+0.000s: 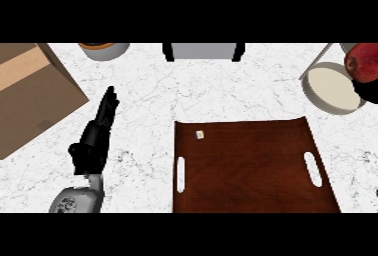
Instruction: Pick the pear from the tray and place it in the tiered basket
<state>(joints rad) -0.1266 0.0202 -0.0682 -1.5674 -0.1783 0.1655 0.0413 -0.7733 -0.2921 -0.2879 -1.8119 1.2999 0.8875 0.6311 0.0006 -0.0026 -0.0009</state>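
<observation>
The brown tray [251,170] with two white handle slots lies at the lower middle of the counter, and only a tiny white tag [200,134] rests on it. A dark red pear [362,61] shows at the right edge, over the cream round tier of the tiered basket [330,89]. Just below the fruit is my right hand [367,92], black, mostly cut off by the edge, and curled against it. To the left of the tray my left hand [103,117] rests open, fingers straight and pointing away from me.
A large brown box [29,95] fills the left side, close to my left hand. At the back stand a grey pot with an orange inside [104,49] and a grey block with black sides [204,51]. White marble counter [221,90] lies between them.
</observation>
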